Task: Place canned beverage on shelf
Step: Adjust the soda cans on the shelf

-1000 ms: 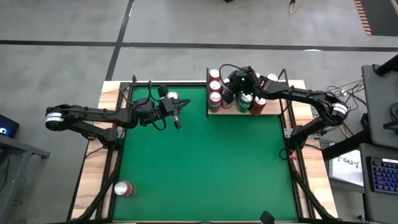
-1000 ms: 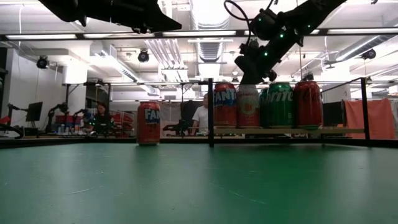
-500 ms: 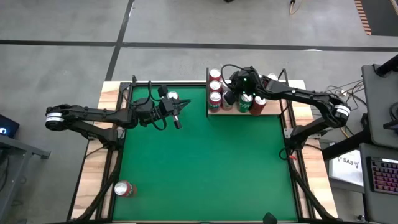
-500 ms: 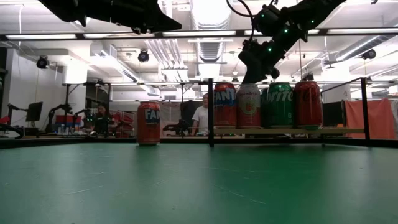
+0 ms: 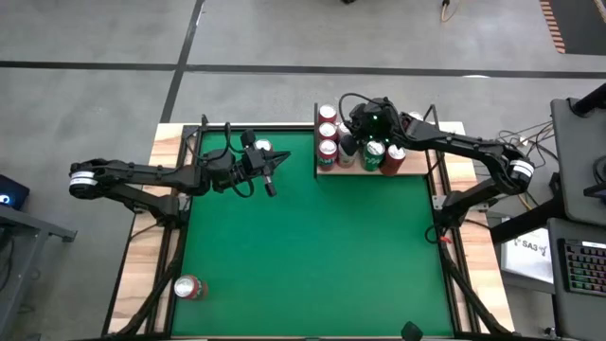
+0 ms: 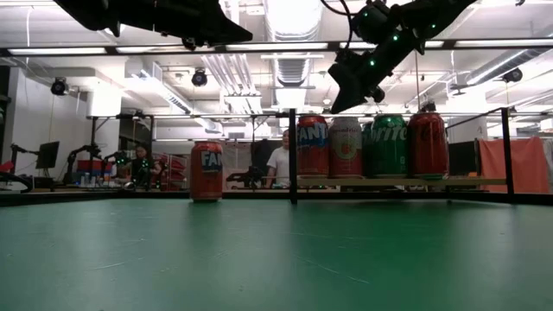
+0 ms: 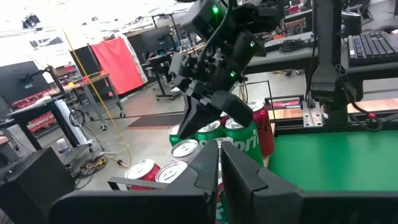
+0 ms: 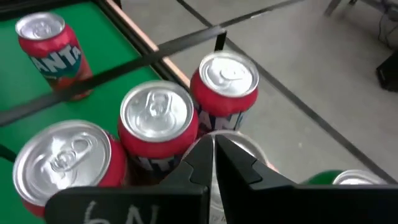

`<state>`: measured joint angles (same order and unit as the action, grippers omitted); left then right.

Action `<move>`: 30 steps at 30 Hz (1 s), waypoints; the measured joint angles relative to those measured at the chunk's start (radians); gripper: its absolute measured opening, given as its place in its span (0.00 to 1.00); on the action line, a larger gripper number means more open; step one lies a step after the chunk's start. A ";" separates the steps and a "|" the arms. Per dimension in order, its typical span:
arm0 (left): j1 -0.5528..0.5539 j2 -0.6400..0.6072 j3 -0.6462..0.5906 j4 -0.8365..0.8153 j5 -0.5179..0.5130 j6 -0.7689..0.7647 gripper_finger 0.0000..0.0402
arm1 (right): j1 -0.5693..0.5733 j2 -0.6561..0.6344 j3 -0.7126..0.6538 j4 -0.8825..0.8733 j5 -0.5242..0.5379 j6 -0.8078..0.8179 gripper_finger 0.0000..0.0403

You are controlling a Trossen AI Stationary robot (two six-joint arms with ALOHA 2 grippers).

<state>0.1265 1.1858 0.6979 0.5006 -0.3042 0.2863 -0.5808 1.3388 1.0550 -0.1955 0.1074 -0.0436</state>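
The shelf point(image 5: 417, 167) sits at about one o'clock on the green tabletop point(image 5: 312, 246), and a cluster of cans point(image 6: 371, 145) stands upright on it, packed side by side, apparently to keep room for more. The right gripper point(image 6: 339, 102) hangs just above that cluster with its fingers together and nothing between them, so the can beneath it stands on its own; I judge this placement done. The left gripper point(image 5: 272, 186), at about eleven o'clock, is also pinched together and empty, hovering near a lone upright can point(image 5: 264, 148) on the felt just left of the shelf. Another can point(image 5: 187, 287) stands upright at seven o'clock, well apart; both look yet to be shelved.
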 joint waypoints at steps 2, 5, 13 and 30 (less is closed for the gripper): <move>0.000 0.000 0.000 0.000 0.000 0.000 0.00 | 0.000 0.000 0.012 0.005 0.005 -0.009 0.02; 0.000 0.000 0.000 0.000 0.000 0.005 0.00 | -0.001 0.004 0.018 0.028 0.031 -0.029 0.02; 0.000 0.000 0.000 0.000 0.000 0.007 0.00 | -0.009 0.019 0.018 0.044 0.051 -0.037 0.02; 0.000 0.000 0.000 0.000 0.000 -0.028 0.00 | -0.009 0.097 0.014 0.021 0.051 -0.009 0.02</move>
<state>0.1261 1.1862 0.6979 0.5003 -0.3038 0.2581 -0.5896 1.4360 1.0691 -0.1747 0.1589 -0.0531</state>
